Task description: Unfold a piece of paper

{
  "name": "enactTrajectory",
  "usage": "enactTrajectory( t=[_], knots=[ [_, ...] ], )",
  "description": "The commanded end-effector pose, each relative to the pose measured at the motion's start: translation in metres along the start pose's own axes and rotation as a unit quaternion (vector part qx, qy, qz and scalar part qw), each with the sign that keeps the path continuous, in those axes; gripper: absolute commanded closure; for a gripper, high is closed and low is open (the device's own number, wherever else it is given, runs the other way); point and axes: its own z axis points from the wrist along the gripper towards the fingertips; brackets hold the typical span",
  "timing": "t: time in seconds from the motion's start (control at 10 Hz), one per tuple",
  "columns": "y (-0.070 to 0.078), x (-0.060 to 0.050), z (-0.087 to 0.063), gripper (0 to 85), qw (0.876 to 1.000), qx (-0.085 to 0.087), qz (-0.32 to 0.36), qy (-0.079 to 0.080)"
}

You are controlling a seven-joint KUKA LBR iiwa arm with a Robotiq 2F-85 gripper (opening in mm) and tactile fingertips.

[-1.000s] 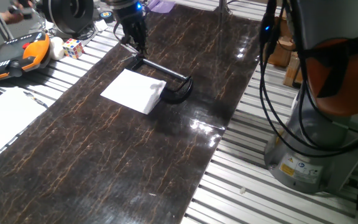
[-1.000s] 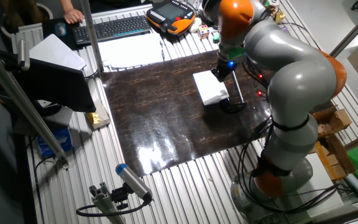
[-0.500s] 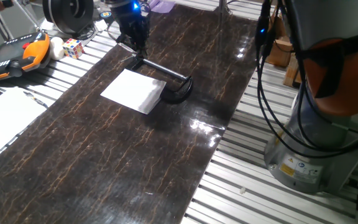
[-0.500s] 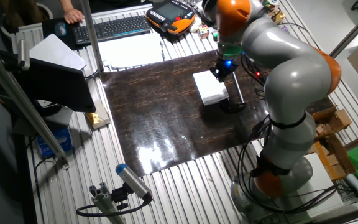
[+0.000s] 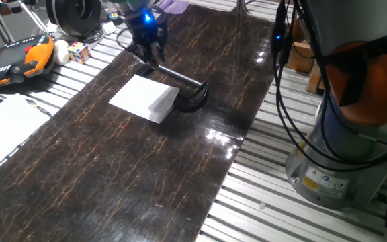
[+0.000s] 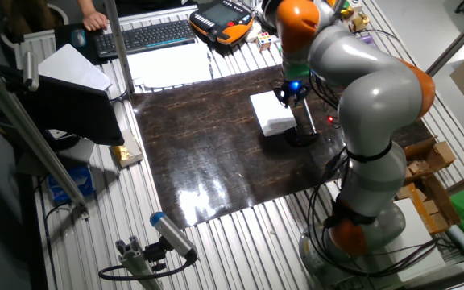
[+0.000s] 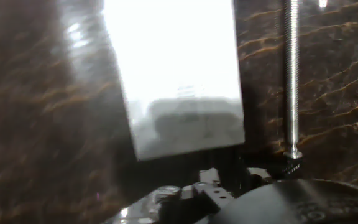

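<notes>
The piece of paper lies flat and white on the dark marbled table top, with a greyer band along its edge nearest the clamp. My gripper hovers just beyond the paper's far edge, above the end of the clamp's bar, and looks open with nothing in it. From the other side the paper shows left of the gripper. In the hand view the paper fills the upper middle and the fingers show at the bottom.
A black curved clamp with a long metal bar touches the paper's right edge; the bar runs down the hand view's right. A teach pendant, a colour cube and a larger white sheet sit left of the mat.
The paper by the clamp has not moved. My gripper has come down a little and turned above the bar's end.
</notes>
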Motion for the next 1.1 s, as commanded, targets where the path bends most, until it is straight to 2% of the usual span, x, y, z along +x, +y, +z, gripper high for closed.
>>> enactTrajectory(
  t=[0.0,0.1,0.3,0.4,0.5,0.6,0.8,1.0],
  knots=[
    [-0.005,-0.006,0.021,28.3,0.999,-0.009,0.029,-0.009],
    [-0.009,-0.009,0.034,23.0,0.999,-0.008,0.037,-0.022],
    [-0.010,-0.011,0.060,20.7,0.998,-0.007,0.051,-0.047],
    [-0.013,-0.011,0.072,20.0,0.997,-0.011,0.047,-0.055],
    [-0.013,-0.010,0.082,20.0,0.997,-0.021,0.046,-0.059],
    [-0.013,-0.009,0.088,19.7,0.997,-0.024,0.046,-0.061],
    [-0.015,-0.010,0.094,19.7,0.997,-0.032,0.043,-0.060],
    [-0.018,-0.013,0.108,18.7,0.996,-0.034,0.038,-0.074]
  ],
)
